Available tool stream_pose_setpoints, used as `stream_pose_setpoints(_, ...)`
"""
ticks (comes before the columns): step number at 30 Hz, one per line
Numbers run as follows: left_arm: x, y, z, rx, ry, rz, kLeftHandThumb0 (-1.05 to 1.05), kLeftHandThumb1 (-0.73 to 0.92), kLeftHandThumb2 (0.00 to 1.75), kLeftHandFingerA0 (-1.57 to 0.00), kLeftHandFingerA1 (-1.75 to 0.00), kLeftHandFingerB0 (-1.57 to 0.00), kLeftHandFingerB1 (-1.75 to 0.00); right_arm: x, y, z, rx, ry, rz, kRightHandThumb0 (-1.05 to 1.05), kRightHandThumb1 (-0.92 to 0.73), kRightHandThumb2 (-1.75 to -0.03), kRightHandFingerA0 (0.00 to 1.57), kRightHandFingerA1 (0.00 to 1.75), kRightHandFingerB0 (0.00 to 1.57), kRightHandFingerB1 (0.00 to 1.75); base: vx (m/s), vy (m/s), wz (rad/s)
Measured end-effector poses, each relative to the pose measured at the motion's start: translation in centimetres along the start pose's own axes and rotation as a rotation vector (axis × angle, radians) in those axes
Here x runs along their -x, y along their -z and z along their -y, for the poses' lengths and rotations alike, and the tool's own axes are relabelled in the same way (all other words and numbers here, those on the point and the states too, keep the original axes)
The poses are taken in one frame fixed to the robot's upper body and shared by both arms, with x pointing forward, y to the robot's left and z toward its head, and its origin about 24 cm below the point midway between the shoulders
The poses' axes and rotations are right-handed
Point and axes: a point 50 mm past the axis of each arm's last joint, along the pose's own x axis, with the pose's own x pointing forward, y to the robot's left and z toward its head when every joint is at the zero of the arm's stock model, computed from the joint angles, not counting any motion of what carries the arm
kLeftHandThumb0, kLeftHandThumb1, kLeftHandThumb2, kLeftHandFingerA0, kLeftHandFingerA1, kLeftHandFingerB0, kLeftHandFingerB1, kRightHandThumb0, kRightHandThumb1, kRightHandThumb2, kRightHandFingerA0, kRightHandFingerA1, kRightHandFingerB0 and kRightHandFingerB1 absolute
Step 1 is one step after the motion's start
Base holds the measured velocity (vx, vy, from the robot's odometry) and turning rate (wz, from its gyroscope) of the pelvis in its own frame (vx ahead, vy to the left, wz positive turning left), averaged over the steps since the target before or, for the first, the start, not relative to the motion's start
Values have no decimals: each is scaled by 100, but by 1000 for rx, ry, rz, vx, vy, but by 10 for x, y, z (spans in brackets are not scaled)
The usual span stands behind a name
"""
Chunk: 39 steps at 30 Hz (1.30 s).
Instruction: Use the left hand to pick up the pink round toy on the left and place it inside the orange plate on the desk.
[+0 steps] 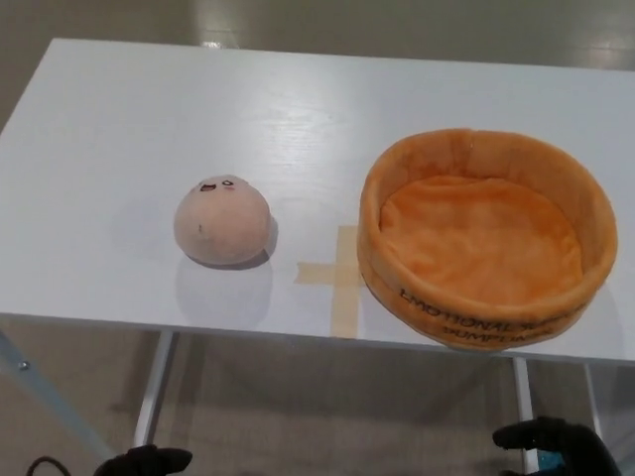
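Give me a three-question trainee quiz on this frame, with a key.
1. True or false: the pink round toy already lies inside the orange plate.
2. What marks the white desk between toy and plate? A) tape cross B) red dot C) nothing
3. Fill in: both hands sit below the desk's ____ edge.

Key: 1 false, it rests on the desk left of the plate; 2 A, tape cross; 3 near: left hand, right hand.

A bare test room or lab: plain white metal-legged table (298, 119) marked with a tan tape cross (337, 278), glossy beige floor (298, 20).
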Motion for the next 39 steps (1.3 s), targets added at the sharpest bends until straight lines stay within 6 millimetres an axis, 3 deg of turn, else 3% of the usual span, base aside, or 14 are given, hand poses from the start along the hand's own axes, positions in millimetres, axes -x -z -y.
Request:
stream_pose_setpoints(12,8,12,3,-11,1,32,-37,54,59,-49,-38,-50,-37,6,15,-4,2,-2,-5,-8,-56,-56,53,81,56,74,0,0,0)
stream_pose_setpoints(17,10,8,7,-61,35,87,-44,52,57,-40,-34,-41,-34,6,15,-4,7,-4,-1,-8,-55,-56,58,84,57,75,0,0,0)
stream_pose_setpoints(20,12,7,6,-91,65,127,-44,51,56,-38,-33,-40,-33,6,14,-5,14,-5,2,-6,-56,-56,53,82,57,76,0,0,0)
stream_pose_setpoints(27,20,15,4,-122,118,158,-44,52,57,-36,-34,-38,-33,5,13,-3,0,3,4,-7,-55,-57,55,84,57,76,0,0,0)
stream_pose_setpoints(28,21,17,4,-122,121,157,-50,37,74,-26,-44,-32,-46,5,14,-3,-2,4,4,-8,-56,-57,54,83,57,76,0,0,0)
stream_pose_setpoints(29,22,18,4,-123,126,157,-50,37,74,-26,-44,-32,-46,5,14,-3,-3,5,3,-8,-56,-57,54,83,57,76,0,0,0)
stream_pose_setpoints(30,23,19,4,-124,132,161,-46,51,56,-32,-32,-35,-32,5,14,-3,-3,5,3,-7,-56,-57,54,84,57,76,0,0,0)
stream_pose_setpoints(39,34,9,-3,-178,230,301,-53,56,57,-26,-30,-26,-32,3,8,-1,-3,8,17,-9,-55,-57,58,86,59,77,0,0,0)
